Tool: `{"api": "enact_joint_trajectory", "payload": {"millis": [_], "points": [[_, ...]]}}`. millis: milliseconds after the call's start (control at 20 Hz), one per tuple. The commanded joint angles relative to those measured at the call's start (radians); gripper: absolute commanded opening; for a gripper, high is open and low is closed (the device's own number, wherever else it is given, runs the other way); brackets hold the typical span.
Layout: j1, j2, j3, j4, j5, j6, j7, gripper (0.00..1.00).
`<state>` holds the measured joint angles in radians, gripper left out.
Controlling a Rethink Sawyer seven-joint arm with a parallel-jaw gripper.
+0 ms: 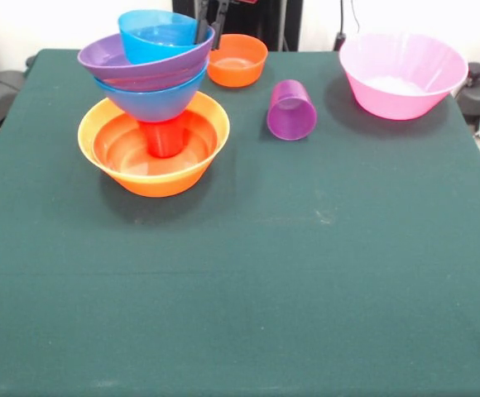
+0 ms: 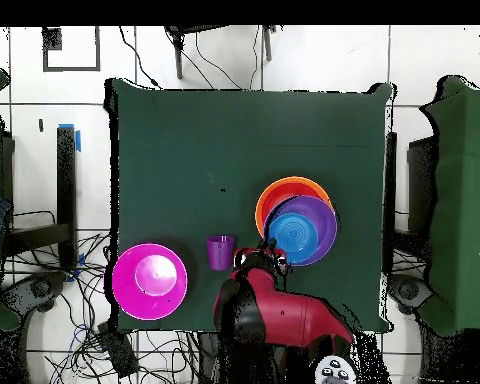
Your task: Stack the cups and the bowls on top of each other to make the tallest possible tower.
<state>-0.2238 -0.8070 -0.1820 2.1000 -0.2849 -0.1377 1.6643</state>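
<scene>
- Tower [image 1: 152, 99]: large orange plastic bowl [image 1: 108, 157] at base, red cup [image 1: 164, 138] inside, then blue bowl [image 1: 153, 103], purple bowl [image 1: 112, 59], small blue bowl [image 1: 153, 33] on top, leaning.
- Gripper [image 1: 210, 25]: just behind tower top; open or closed, cannot tell.
- Translucent purple plastic cup [image 1: 291, 110]: on its side right of tower, mouth facing the camera, well apart from gripper.

Front view: low, close, across the dark green cloth-covered table [image 1: 306, 273], facing the robot. Overhead view: high, straight down, base at bottom. Shared: whole tabletop [image 2: 184, 150].
</scene>
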Motion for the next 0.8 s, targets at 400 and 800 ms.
{"api": "enact_joint_trajectory", "payload": {"millis": [400,800], "points": [[0.039,0.136,0.049,-0.023,0.036,0.036,0.167,0.0],[0.005,0.129,0.074,-0.023,0.04,0.047,0.171,0.0]]}}
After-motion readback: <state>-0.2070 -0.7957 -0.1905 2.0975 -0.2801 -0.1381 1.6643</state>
